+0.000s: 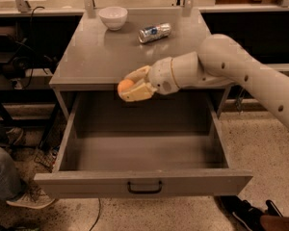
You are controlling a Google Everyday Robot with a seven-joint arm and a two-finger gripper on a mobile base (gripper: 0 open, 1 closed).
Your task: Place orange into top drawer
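The top drawer (144, 183) of the grey cabinet is pulled wide open, and its inside is bare. Its front panel carries a small dark bar handle (144, 187). My gripper (130, 87) is shut on the orange (125, 85), a small round orange fruit held between the cream fingers. The gripper hangs over the back left part of the open drawer, just in front of the cabinet's front edge and well above the drawer floor. My arm reaches in from the right.
A white bowl (113, 17) and a crushed silver can (154, 32) sit at the back of the cabinet top (96, 57). A person's leg and shoe (19, 196) are at the lower left. Dark shoes (250, 215) lie at the lower right.
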